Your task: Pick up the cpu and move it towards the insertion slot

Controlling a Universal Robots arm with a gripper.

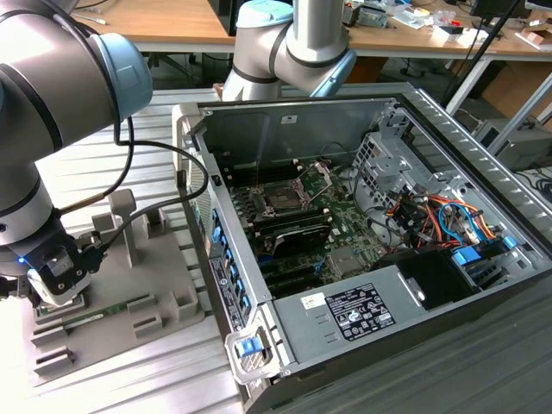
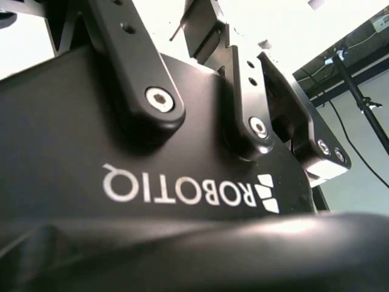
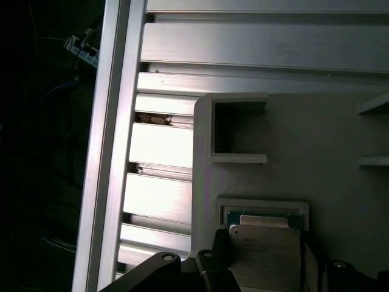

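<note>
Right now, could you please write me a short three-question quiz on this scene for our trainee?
1. True or false: the cpu is already seated in the insertion slot.
2. In the exterior view, the gripper is: A) inside the computer case; B) over the grey holder tray at the exterior view's left; C) above the wooden desk.
3. Fill in: the insertion slot's hinged load plate stands ___.
Key: 1 false; 2 B; 3 open.
</note>
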